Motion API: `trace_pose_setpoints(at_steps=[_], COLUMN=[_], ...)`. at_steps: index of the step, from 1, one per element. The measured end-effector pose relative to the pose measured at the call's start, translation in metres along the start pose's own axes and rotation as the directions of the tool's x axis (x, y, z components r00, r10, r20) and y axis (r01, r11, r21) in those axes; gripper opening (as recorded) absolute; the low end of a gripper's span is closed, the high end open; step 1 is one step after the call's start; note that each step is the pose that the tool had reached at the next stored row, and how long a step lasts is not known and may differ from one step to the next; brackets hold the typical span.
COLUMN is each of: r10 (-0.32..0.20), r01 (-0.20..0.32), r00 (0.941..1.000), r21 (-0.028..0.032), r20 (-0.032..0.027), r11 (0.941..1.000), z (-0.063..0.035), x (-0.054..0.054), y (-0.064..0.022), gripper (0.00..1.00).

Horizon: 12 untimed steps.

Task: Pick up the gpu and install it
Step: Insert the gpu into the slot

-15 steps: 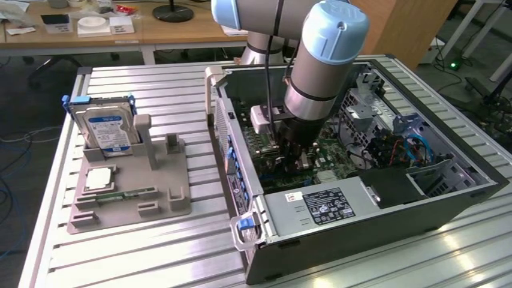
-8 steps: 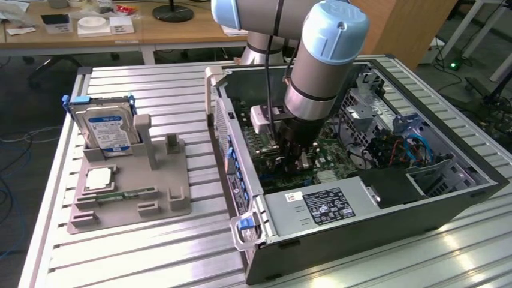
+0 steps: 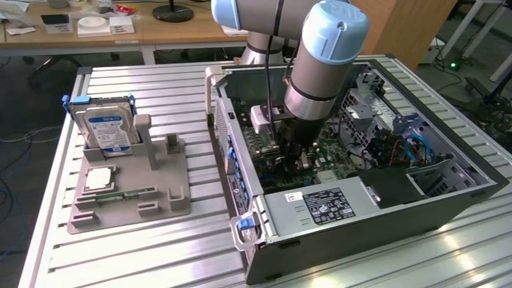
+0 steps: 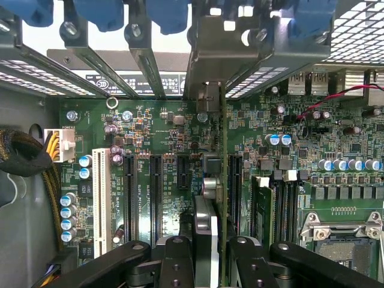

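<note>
— How was the arm (image 3: pixel 320 66) set?

— It reached steeply down from above, its pale blue joint cap uppermost and the wrist pointing almost straight down.

— And the gripper (image 4: pixel 211 255)?

— Low, at the end of the wrist. Its black fingers (image 4: pixel 175 258) stood close on either side of a thin card edge, seemingly clamped on it, though contact was hard to confirm.
</note>
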<state>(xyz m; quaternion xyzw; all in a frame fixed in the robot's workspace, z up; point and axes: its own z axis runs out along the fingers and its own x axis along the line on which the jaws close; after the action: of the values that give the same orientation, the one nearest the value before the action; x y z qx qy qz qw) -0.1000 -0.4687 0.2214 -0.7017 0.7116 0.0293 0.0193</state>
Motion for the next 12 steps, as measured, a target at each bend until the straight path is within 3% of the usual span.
trace_pose_setpoints(at_steps=[12], r10=[0.0], r01=[0.0], r00=[1.0], r21=[-0.0001], r20=[-0.0002], r11=[1.0], z=[0.0027], x=[0.0002], y=[0.0], gripper=[0.28])
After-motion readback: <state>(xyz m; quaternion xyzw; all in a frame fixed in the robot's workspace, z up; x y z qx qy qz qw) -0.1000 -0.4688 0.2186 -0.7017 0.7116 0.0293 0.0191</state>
